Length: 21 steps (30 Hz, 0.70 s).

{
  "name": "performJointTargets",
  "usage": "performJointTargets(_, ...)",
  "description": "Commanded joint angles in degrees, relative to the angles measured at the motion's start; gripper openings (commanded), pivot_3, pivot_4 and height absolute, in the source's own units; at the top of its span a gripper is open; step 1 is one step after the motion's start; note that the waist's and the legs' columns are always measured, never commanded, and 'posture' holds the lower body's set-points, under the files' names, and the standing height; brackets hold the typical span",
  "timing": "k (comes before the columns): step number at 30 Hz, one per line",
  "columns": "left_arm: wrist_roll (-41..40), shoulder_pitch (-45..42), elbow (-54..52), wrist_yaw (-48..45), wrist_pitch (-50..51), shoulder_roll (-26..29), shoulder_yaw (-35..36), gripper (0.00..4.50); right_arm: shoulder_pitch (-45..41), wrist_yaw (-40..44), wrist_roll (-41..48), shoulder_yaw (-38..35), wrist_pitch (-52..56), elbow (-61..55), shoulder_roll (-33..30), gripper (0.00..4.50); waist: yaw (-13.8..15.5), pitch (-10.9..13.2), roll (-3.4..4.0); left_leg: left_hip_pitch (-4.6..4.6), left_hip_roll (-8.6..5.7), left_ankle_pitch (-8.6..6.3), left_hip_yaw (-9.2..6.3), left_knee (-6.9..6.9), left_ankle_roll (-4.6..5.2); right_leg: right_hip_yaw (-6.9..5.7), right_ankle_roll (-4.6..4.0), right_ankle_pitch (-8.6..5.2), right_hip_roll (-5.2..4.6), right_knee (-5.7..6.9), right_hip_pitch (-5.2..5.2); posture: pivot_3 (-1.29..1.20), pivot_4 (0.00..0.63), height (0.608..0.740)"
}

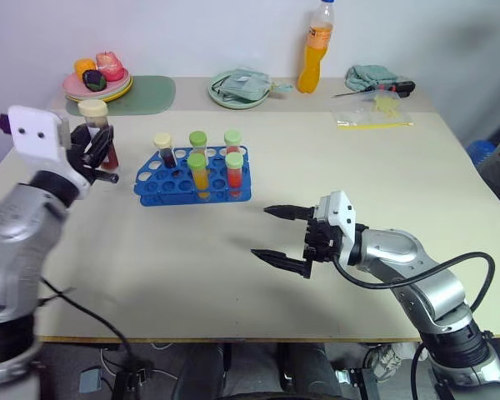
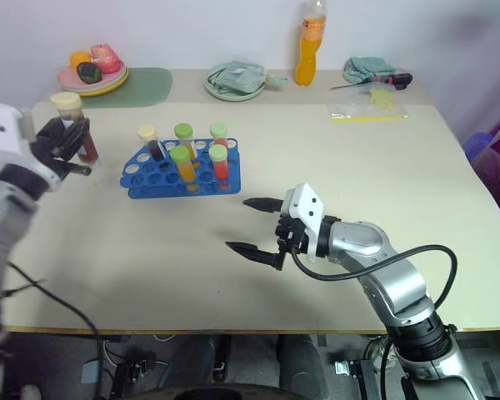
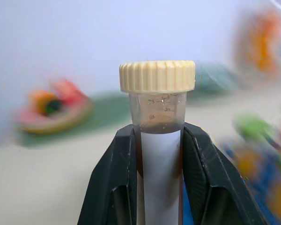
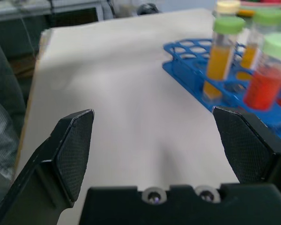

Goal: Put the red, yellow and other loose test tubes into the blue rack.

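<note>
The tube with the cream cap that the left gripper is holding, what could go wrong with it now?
The left gripper pinches the cream-capped tube high on its body, so it could tilt or slip. The blue rack already holds five tubes; lowering carelessly could bump one or miss a free hole.

Test tubes: 6 total. 5 stand in the blue rack [image 1: 192, 179]: 1 cream-capped w/ dark liquid [image 1: 164, 151], 2 green-capped w/ yellow-orange liquid [image 1: 199, 173], 2 green-capped w/ red liquid [image 1: 234, 172]. 1 more cream-capped dark tube [image 1: 97, 129] is clamped in the left gripper [image 1: 96, 154]. Blue racks: 1. Orange drink bottles [image 1: 316, 47]: 1. Plates of toy fruit [image 1: 97, 79]: 1. Green mats [image 1: 146, 93]: 1. Screwdrivers [image 1: 375, 88]: 1. Clear plastic bags [image 1: 375, 112]: 1.
</note>
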Motion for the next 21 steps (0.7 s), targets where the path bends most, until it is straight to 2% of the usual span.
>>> performJointTargets(1, 12.9, -0.6, 2.8, 3.6, -13.8, -6.3, -7.6, 0.81, -1.5, -0.3, 0.4, 0.1, 0.1, -1.3, 0.8, 4.5, 0.2, 0.0, 0.0, -0.01, -0.01, 0.0, 0.0, 0.01, 0.01, -0.01, 0.01, 0.01, 0.0, 0.0, -0.02, 0.0, 0.15, 0.74)
performJointTargets(3, 17.1, -0.7, 7.1, 4.9, -19.0, -10.0, -9.7, 0.81, -1.9, -0.4, 0.2, 0.3, 0.1, -1.1, 0.9, 4.5, 0.3, 0.0, 0.0, -0.02, -0.02, -0.01, 0.01, 0.01, 0.03, -0.01, 0.03, 0.02, 0.01, 0.02, -0.05, 0.0, 0.15, 0.74)
performJointTargets(7, 18.1, -1.1, 14.6, 3.4, -26.7, -15.5, -10.4, 0.81, -1.9, -0.5, 0.1, -0.1, 0.2, -1.3, 0.6, 4.5, 0.1, 0.0, 0.01, -0.02, 0.07, -0.01, 0.01, -0.03, 0.03, -0.03, 0.07, 0.04, 0.1, 0.09, -0.13, 0.0, 0.15, 0.74)
performJointTargets(15, 20.0, -1.6, 24.4, 1.8, -33.8, -17.7, -8.6, 0.81, -0.8, -1.4, -0.1, -0.6, 0.1, -2.2, 0.2, 4.5, -0.5, 0.0, 0.01, -0.02, 0.09, -0.01, -0.01, -0.02, 0.04, -0.05, 0.12, 0.06, 0.18, 0.13, -0.12, 0.0, 0.15, 0.74)
performJointTargets(21, 20.5, -2.2, 25.5, 1.3, -34.6, -18.7, -8.3, 0.81, -0.3, -1.8, -0.3, -0.5, -0.4, -2.3, 0.2, 4.5, -0.5, 0.0, 0.01, 0.04, 0.09, -0.01, -0.02, 0.02, 0.04, -0.06, 0.14, 0.07, 0.2, 0.14, -0.03, 0.0, 0.15, 0.74)
